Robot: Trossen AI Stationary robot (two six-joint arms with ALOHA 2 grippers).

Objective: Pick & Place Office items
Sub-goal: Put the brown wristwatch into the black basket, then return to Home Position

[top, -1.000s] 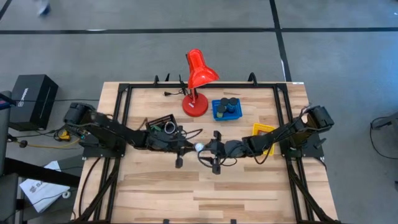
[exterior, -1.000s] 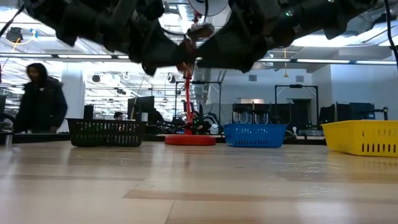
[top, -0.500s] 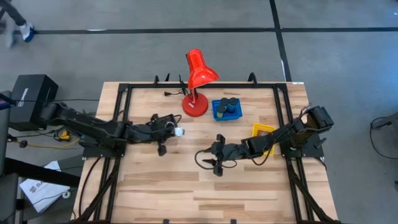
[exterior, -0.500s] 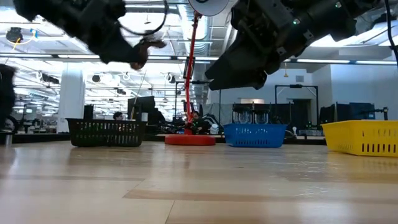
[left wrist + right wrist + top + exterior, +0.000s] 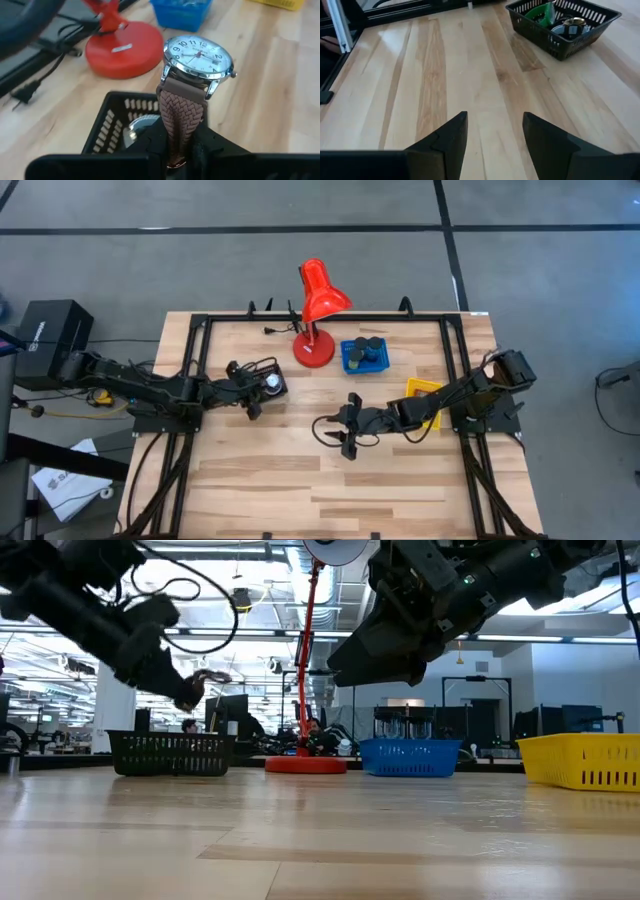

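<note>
Placing step: left tool (image 5: 175, 150), clamped on the white-faced wristwatch with brown braided strap (image 5: 198, 57), hovers over the black mesh tray (image 5: 107, 125) at 9 o'clock of the red desk lamp (image 5: 318, 305); next move calls for release, right tool (image 5: 492, 132) waiting with fingers apart mid-surface.

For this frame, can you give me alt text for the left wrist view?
The left gripper is shut on the braided brown strap of a white-faced wristwatch, holding it over the black basket. Beyond it on the wooden table are the red lamp base and blue tray.
</note>
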